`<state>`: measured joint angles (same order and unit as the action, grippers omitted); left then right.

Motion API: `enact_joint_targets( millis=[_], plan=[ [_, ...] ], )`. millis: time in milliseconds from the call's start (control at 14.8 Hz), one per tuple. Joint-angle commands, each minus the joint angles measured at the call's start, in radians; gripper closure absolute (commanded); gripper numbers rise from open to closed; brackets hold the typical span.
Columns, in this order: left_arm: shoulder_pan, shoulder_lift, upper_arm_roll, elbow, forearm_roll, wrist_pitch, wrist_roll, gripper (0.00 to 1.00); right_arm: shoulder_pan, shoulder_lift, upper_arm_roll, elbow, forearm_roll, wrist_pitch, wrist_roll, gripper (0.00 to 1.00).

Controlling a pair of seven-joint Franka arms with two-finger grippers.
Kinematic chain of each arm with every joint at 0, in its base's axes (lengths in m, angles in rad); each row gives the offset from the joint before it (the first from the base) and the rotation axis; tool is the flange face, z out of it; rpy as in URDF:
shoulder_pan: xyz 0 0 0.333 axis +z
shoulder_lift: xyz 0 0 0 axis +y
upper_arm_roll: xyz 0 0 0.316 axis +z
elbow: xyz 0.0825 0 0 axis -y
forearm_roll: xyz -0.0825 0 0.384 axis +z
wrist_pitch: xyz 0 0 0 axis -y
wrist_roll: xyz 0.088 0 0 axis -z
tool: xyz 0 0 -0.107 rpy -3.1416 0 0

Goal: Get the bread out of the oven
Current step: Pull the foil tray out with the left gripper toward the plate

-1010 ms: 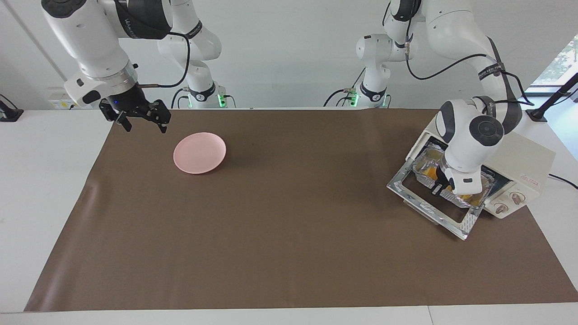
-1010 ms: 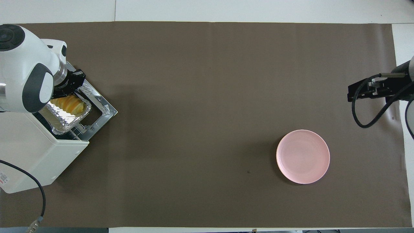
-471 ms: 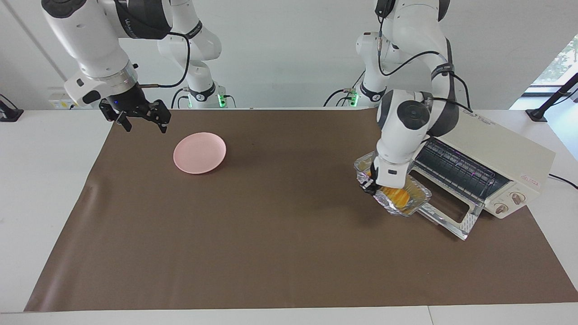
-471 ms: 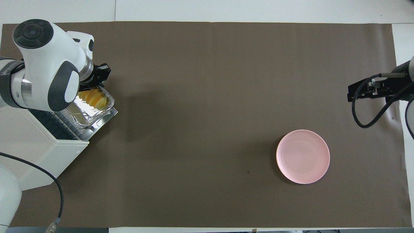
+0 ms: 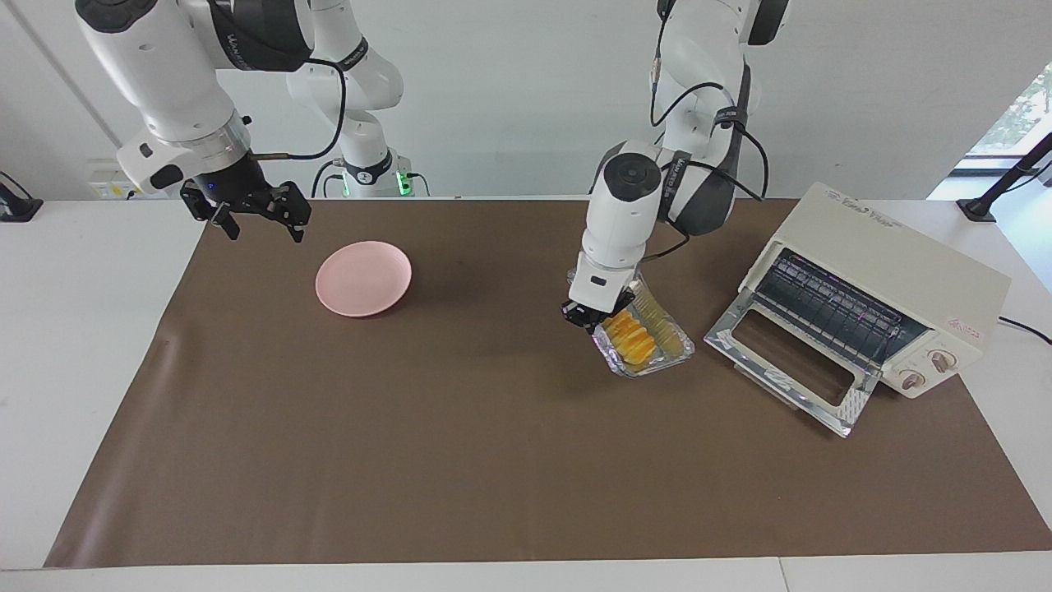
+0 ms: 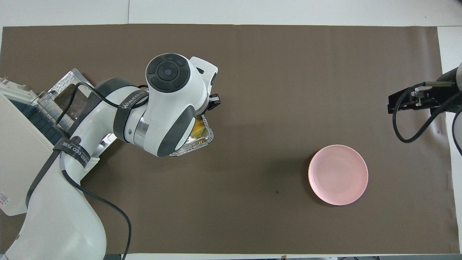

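Your left claw is up over the brown mat in the middle of the desk, clamped shut on one end rim of the foil tray. The tray hangs tilted from that grip, clear of the oven, and slopes down from the claw toward the oven's end of the desk. The bread lies inside the tray, just beside the claw's fingertips, its yellow-orange ridges running along the tray's length. From overhead your arm's wrist covers most of the tray, and only a sliver of bread and foil rim shows.

The oven stands at the left arm's end of the desk with its glass door dropped open and its wire rack bare.

Your right claw waits with its fingers spread, over the mat's edge near the pink plate, which sits flat on the mat toward the right arm's end.
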<state>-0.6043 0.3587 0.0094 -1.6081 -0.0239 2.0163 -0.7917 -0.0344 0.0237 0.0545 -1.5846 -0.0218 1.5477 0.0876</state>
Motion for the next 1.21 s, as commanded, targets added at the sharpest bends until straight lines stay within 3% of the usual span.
enact_joint_targets(
  millis=[0, 337, 673, 1145],
  plan=[
    [-0.081, 0.023, 0.017, 0.031, 0.024, 0.008, 0.119, 1.00, -0.015, -0.010, 0.007, -0.006, 0.005, -0.009, -0.015, 0.00],
    [-0.172, 0.040, 0.017, 0.034, 0.039, 0.077, 0.201, 1.00, -0.015, -0.010, 0.007, -0.006, 0.005, -0.009, -0.015, 0.00],
    [-0.294, 0.201, 0.024, 0.178, 0.041, 0.061, 0.193, 1.00, -0.015, -0.008, 0.007, -0.006, 0.005, -0.009, -0.015, 0.00],
    [-0.371, 0.275, 0.029, 0.185, 0.096, 0.074, 0.082, 1.00, -0.013, -0.010, 0.008, -0.006, 0.005, -0.009, -0.015, 0.00]
  ],
)
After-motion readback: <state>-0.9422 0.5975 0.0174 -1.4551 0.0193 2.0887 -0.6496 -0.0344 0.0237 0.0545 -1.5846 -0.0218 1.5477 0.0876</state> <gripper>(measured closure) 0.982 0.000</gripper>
